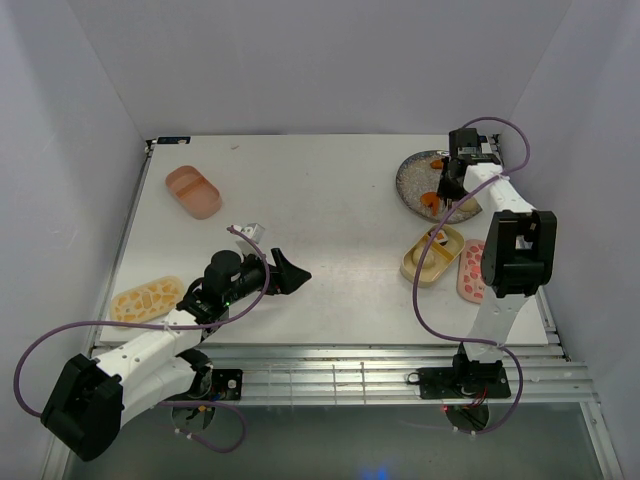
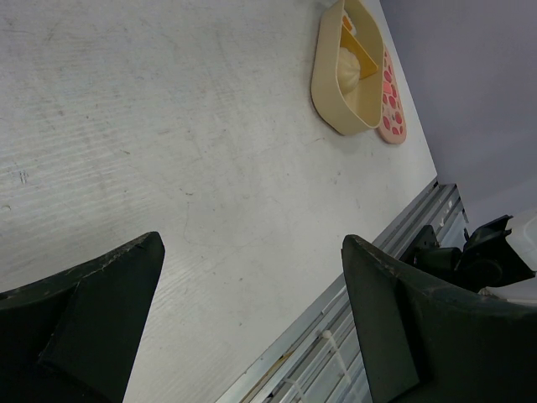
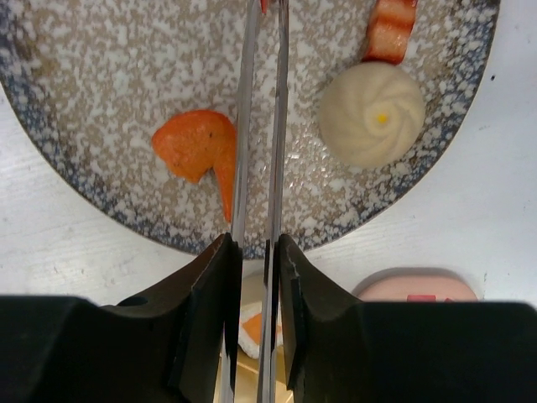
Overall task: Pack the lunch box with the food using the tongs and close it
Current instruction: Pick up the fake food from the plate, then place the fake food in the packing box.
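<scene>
The table (image 1: pixel 330 200) lies bare across its middle under your wide-open left claw (image 2: pixel 252 243). The tan lunch box tray (image 1: pixel 432 255) sits near its right edge beside the plate (image 1: pixel 412 185), where your right claw (image 3: pixel 252 252) grips the tongs (image 3: pixel 278 126) between orange piece (image 3: pixel 197 151) and bun (image 3: pixel 373 113).

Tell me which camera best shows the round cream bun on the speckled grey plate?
The right wrist view: the cream swirled bun sits close up on the grey speckled plate. The top external view shows the plate, but I can't pick out the bun. The left wrist view misses both.
</scene>
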{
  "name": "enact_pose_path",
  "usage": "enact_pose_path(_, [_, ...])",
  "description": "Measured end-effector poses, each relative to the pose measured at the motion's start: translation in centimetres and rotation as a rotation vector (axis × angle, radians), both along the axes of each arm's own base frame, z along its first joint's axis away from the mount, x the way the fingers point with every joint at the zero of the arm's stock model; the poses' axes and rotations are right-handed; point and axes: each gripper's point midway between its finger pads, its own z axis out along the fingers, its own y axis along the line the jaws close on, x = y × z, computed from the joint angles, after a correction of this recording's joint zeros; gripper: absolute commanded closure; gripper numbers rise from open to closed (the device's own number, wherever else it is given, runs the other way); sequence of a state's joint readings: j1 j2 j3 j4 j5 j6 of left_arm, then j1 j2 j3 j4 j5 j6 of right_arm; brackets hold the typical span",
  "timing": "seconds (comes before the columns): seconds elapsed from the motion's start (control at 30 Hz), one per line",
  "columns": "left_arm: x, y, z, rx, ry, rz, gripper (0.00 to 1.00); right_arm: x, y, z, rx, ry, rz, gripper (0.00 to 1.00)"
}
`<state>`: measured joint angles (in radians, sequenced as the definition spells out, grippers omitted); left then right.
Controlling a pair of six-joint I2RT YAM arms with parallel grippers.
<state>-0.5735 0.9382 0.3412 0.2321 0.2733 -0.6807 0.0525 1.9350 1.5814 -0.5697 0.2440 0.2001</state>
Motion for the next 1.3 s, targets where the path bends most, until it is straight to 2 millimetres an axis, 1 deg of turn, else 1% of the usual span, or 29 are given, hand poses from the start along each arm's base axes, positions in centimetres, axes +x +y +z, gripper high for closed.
enact_pose_path(0.33, [0.0, 0.0, 0.4, -0.007, -0.011, 0.0, 0.02, -2.6, 0.7, 0.5, 0.027, 0.004, 0.054, 0.92])
enact_pose_path(0.47, [0.0, 0.0, 0.4, -0.007, -0.01, 0.0, 0.02, -3.4, 0.8, 0.7, 0.027, 0.002, 0.075, 0.92])
enact_pose_path(0.63, [0.0, 0.0, 0.4, -0.007, -0.01, 0.0, 0.02, -3.5, 0.9, 1.2, 0.025, -0.009, 0.086, 0.92])
enact_pose_path(0.9, [0.0, 0.0, 0.4, -0.007, -0.01, 0.0, 0.02, -3.6, 1.2, 3.0, 0.023, -0.051, 0.109, 0.92])
enact_pose_path(1.03, [0.0, 0.0, 0.4, -0.007, -0.01, 0.0, 0.02, -3.8, 1.4, 3.3, 0.02, -0.052, 0.119, 0.92])
enact_pose_path(1.2, [0.0, 0.0, 0.4, -0.007, -0.011, 0.0, 0.02, -4.3, 1.5, 3.7, 0.019, -0.049, 0.123, 0.92])
enact_pose_path(1.3, [0.0, 0.0, 0.4, -0.007, -0.01, 0.0, 0.02, -4.7, 1.6, 4.6, 0.019, -0.065, 0.126, 0.92])
